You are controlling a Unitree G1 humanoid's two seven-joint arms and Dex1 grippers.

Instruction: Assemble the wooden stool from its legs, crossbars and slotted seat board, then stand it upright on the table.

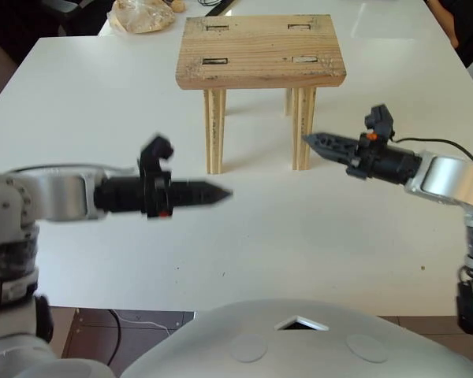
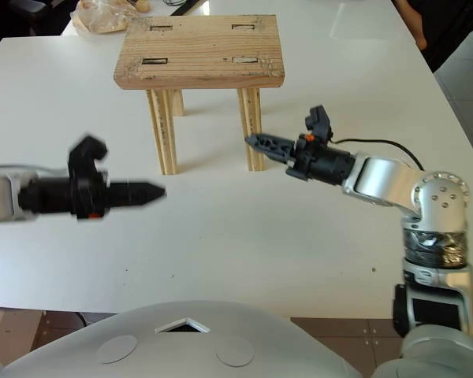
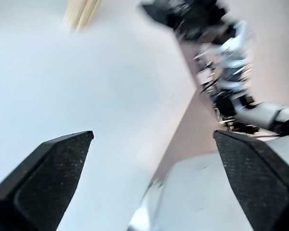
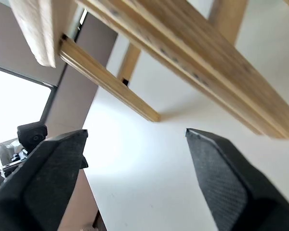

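The wooden stool (image 1: 260, 49) stands upright on the white table (image 1: 299, 236), its slotted seat board on top and its legs (image 1: 214, 130) planted on the tabletop. My right gripper (image 1: 311, 140) hovers by the front right leg (image 1: 303, 126); I cannot tell whether it touches. In the right wrist view its fingers (image 4: 48, 178) stand wide apart with nothing between them, and the stool's legs and crossbar (image 4: 111, 82) lie just ahead. My left gripper (image 1: 221, 192) hangs over the table in front of the stool, well clear of it. It is open and empty, with its fingers (image 3: 43, 178) spread.
A crumpled clear bag (image 1: 144, 14) lies at the table's back left corner, behind the stool. A black cable (image 1: 433, 142) loops off the right forearm. Bare tabletop stretches between the two arms and toward the front edge.
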